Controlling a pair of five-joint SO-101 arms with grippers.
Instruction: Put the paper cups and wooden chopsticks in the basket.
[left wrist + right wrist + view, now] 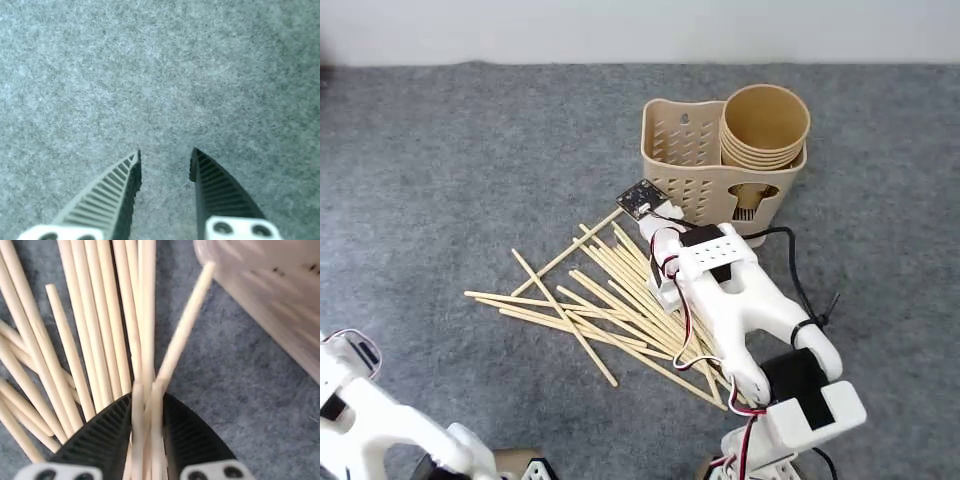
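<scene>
Several wooden chopsticks (605, 300) lie fanned out on the grey carpet in front of the beige basket (685, 165). A stack of paper cups (765, 125) stands in the basket's right side. My right gripper (147, 397) is low over the far end of the pile, beside the basket's wall (270, 305). It is shut on a few chopsticks (138, 410), one of which (185, 330) slants toward the basket. My left gripper (165, 156) hangs open over bare carpet with nothing between its fingers. The left arm (355, 400) sits at the table's front left corner.
The right arm (740, 300) stretches from its base at the front toward the basket, with cables looping beside it. Bare grey carpet spreads across the left and far side of the table.
</scene>
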